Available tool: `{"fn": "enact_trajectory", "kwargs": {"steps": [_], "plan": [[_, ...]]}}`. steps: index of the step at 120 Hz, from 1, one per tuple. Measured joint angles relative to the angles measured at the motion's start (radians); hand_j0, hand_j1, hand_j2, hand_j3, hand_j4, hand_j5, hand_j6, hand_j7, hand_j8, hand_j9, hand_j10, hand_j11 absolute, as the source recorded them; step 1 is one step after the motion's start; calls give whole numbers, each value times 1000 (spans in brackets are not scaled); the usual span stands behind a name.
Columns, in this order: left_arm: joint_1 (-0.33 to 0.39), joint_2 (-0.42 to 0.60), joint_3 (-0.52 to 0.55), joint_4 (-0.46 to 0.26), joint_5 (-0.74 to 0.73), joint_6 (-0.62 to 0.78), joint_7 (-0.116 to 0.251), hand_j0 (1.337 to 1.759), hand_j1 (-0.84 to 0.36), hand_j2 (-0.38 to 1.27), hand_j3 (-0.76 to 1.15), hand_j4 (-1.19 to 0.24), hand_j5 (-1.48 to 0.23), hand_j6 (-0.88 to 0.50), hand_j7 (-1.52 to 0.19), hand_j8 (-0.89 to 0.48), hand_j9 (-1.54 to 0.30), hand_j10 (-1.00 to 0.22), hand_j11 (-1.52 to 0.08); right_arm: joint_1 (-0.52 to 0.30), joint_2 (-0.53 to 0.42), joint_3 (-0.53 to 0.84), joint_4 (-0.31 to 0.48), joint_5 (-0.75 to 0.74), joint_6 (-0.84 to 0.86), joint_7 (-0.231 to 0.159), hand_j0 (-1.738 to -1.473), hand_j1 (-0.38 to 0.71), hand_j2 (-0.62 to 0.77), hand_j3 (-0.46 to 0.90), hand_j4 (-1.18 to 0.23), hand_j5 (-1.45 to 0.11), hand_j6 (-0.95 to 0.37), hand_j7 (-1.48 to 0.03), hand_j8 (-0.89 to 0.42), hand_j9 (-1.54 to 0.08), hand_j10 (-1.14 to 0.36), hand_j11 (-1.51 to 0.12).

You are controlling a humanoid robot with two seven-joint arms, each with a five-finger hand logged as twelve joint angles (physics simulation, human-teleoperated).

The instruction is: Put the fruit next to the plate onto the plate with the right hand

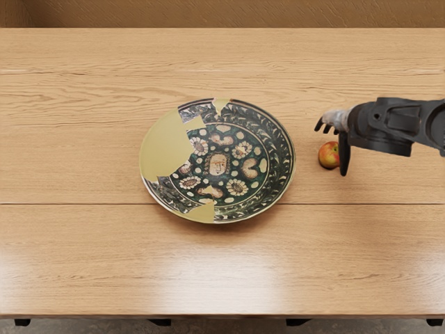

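A small red and yellow apple (328,154) lies on the wooden table just right of the plate. The plate (161,142) is round, dark and ornate, with a face at its centre and plain yellowish patches on its left part. My right hand (335,136) comes in from the right edge on a dark arm and hovers right over the apple. Its fingers are relaxed and spread, one dark finger (343,156) hanging down beside the fruit's right side. Nothing is held. The left arm does not show.
The wooden table (222,257) runs across the whole view, with its front edge near the bottom and a wall behind its far edge.
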State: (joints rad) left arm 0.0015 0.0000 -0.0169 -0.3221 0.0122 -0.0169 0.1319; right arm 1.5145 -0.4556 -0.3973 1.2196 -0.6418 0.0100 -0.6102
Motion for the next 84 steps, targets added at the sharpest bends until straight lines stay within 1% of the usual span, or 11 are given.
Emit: {"fn": "enact_trajectory", "kwargs": {"steps": [17,32,66,84], "plan": [[0,0,0,0,0,0,0,1658,349,0,0,0,0,0,0,0,0,0,0,-11,2,0,-2,-4,-4,-1,-1658,-74,-45,0,-232,-299,-233,-299,-233,-299,-232,-299],[0,0,0,0,0,0,0,1658,349,0,0,0,0,0,0,0,0,0,0,-26,3,0,-3,-25,-52,-1,-1658,-44,-50,0,-258,-332,-259,-332,-258,-332,-257,-332],[0,0,0,0,0,0,0,1658,349,0,0,0,0,0,0,0,0,0,0,-40,48,-27,-1,-56,-168,-1,-1658,-25,-53,0,-273,-352,-274,-352,-273,-352,-272,-352],[0,0,0,0,0,0,0,1658,349,0,0,0,0,0,0,0,0,0,0,-41,40,-35,36,-60,-187,-1,-1658,-24,-53,0,-274,-353,-275,-353,-274,-353,-273,-353]]}}
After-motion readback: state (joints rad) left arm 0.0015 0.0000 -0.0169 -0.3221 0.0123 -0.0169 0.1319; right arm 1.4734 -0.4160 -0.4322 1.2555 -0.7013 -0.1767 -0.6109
